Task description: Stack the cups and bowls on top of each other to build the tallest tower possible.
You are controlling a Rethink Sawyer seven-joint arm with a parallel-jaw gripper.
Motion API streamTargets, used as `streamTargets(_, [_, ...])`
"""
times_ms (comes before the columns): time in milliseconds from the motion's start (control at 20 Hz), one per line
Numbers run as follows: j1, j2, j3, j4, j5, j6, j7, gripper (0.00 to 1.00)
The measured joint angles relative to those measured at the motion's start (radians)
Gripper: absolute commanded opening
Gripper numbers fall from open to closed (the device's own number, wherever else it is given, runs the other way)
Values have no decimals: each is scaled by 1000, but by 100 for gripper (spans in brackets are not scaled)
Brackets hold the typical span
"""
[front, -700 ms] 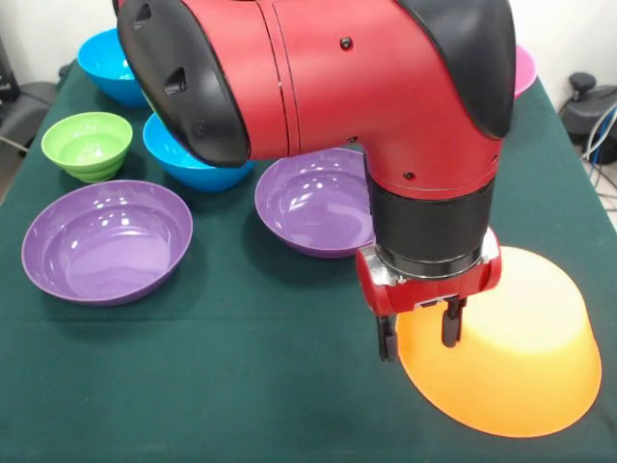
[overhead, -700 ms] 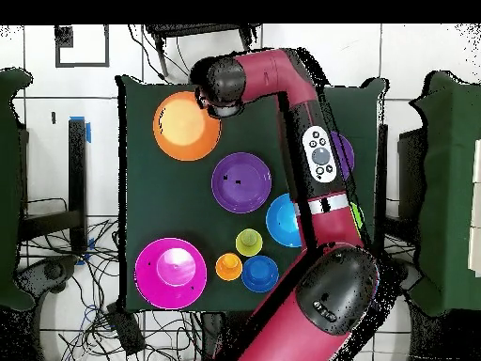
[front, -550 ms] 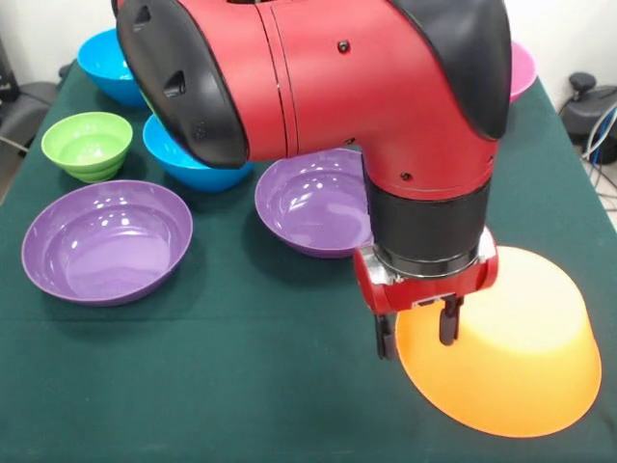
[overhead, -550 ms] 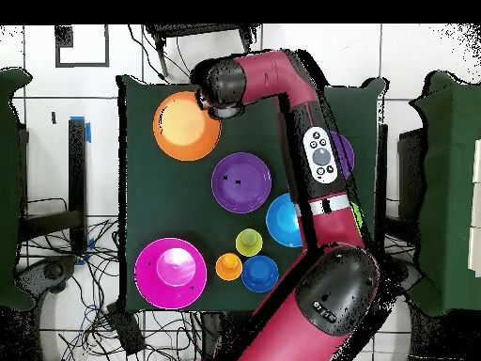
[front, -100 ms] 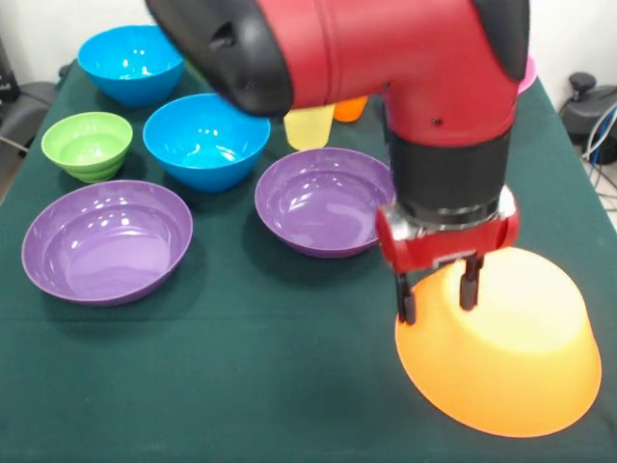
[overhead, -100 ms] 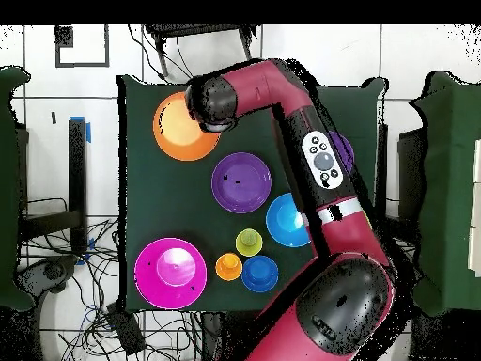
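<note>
Front view, left to right. Far left: small green bowl at mid-left, upright; below it a shallow purple bowl, upright, empty. Upper left: a bright blue bowl; a second bright blue bowl sits right of the green one, just above the gap between the two purple bowls. Centre: second purple bowl, upright, its right rim hidden behind the arm. Just above it, partly covered by the arm, the translucent yellow cup and an edge of the orange cup. A sliver of the pink bowl shows at the upper right, behind the arm.

Lower right: large yellow-orange bowl, upside down on the green table cloth. The gripper hangs over this bowl's upper left edge. Its two fingers are apart, nothing between them; the left fingertip lies at the bowl's left edge, the right one shows against the bowl's upturned base. Contact cannot be told.

Overhead view: gripper hidden under the wrist at the orange bowl's right rim. Nothing is stacked on this bowl. Small dark blue bowl sits at lower centre, beside the cups.

No readable writing or labels; the arm's control pad shows only buttons.
</note>
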Motion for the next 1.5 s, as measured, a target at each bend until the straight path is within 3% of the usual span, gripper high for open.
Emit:
streamTargets(550, [44,-75,-77,142,53,-210,58,100])
streamTargets(850, [156,-103,-186,177,59,-317,146,100])
streamTargets(1100, [280,-140,-283,205,91,-345,325,100])
streamTargets(1500, [385,-149,-358,207,118,-389,474,100])
